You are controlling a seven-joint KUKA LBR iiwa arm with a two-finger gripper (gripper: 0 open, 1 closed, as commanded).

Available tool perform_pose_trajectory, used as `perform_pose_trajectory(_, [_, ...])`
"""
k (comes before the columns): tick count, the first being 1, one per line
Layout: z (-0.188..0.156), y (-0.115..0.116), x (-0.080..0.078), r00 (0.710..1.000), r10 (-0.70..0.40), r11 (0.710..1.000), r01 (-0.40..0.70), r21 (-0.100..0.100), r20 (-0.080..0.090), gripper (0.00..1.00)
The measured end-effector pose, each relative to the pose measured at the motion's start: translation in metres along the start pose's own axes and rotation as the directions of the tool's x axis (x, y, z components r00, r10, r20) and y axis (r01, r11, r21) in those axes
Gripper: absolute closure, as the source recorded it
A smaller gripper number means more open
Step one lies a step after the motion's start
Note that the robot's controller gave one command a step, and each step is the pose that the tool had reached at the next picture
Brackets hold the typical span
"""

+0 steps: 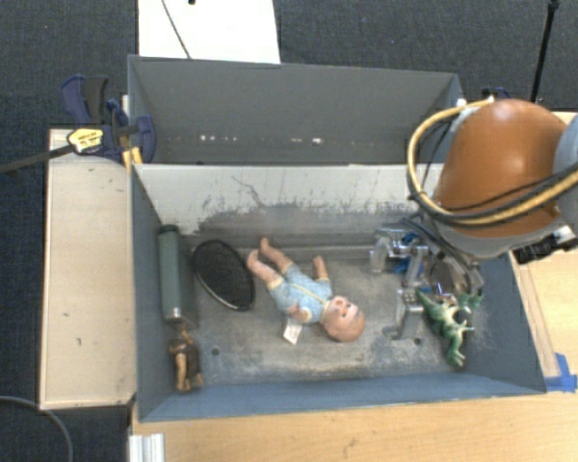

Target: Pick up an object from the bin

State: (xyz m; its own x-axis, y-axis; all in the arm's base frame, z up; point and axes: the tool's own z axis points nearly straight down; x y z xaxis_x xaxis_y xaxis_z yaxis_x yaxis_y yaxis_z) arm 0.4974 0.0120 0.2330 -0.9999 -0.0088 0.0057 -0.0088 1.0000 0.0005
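Camera view: we look down into the grey bin (289,114), and the gripper (426,314) is low in its right end, under the arm's orange cover.
Thing at the gripper: a small green toy dinosaur (451,327), lying on the floor close to the right wall and near the front one.
Other things: a baby doll in pale blue (303,296) lies mid-bin. A black oval brush (223,274), a grey-green cylinder (169,272) and a small brown figure (185,356) lie well apart from the gripper, at the left.
How it should handle: we judge the dinosaur light and fairly stiff, moulded plastic or rubber. Its legs, tail and spiky back would give uneven purchase. It looks not at all fragile, but it could twist or pop out of a pinch.
Where to take hold: we would close across the trunk, the thickest part, rather than on the tail or a leg.
Fingers: we see them parted. One metal finger (403,318) stands just left of the dinosaur with its tip down at the floor. The other is harder to make out among the hardware above the toy.
Hold: we see nothing clamped. The dinosaur's fore part seems to lie in the gap, but whether a pad touches it we cannot tell.
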Motion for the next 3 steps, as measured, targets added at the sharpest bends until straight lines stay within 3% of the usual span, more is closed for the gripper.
perform_pose_trajectory(1, [-0.004,0.000,-0.002,1.000,0.000,1.000,0.000,0.000,0.009,0.00])
perform_pose_trajectory(2, [0.037,-0.007,-0.014,0.999,-0.050,0.999,0.050,0.001,0.016,0.00])
perform_pose_trajectory(3, [0.095,0.035,-0.046,0.972,-0.235,0.972,0.235,0.004,0.013,0.00])
